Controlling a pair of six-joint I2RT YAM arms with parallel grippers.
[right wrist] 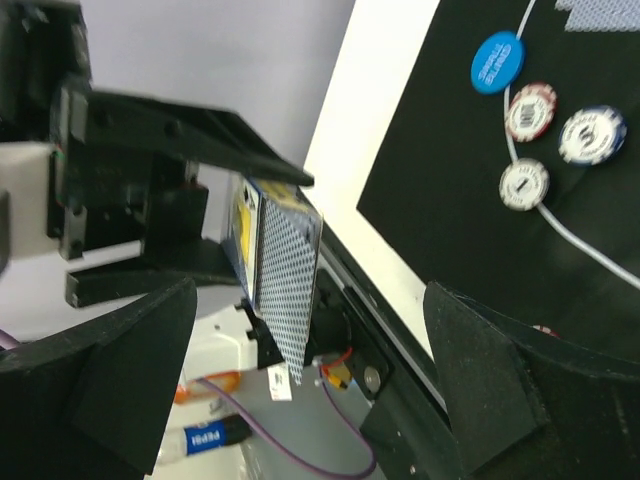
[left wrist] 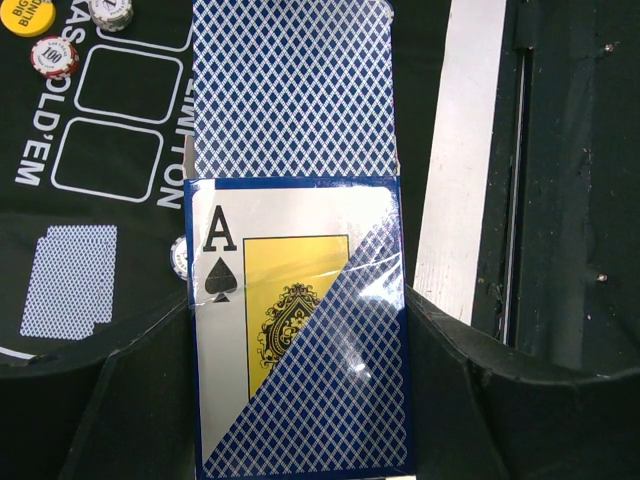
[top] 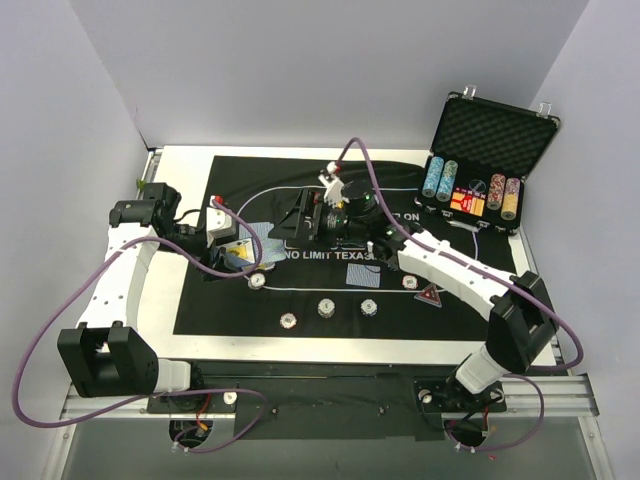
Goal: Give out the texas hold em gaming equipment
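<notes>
**Card pack held over the left side of the mat**

The card pack [left wrist: 300, 330], blue-patterned with an ace of spades on its face and its flap [left wrist: 290, 90] open, is clamped at both sides by the left gripper [left wrist: 300, 400]. The fingers [left wrist: 120, 400] are pressed against the pack's edges. The pack is held above the black mat [top: 230, 310], towards the left edge of the counter [top: 170, 310].

A small pile of face-down blue-backed cards [top: 362, 272] lies on the mat near its middle. Four white-edged chips [top: 326, 308] are spread along the side of the mat nearest the near edge, and a red triangle marker [top: 431, 295] lies on the mat towards the near right corner. A blue disc [right wrist: 497, 62] and a yellow disc [left wrist: 28, 15] are also seen on the mat.

The right gripper [right wrist: 300, 400] is poised over the middle of the mat, turned towards the pack, its fingers spread wide with nothing between them.

An open case [top: 500, 125] with tall chip columns [top: 440, 180] stands at the far right corner.
</notes>
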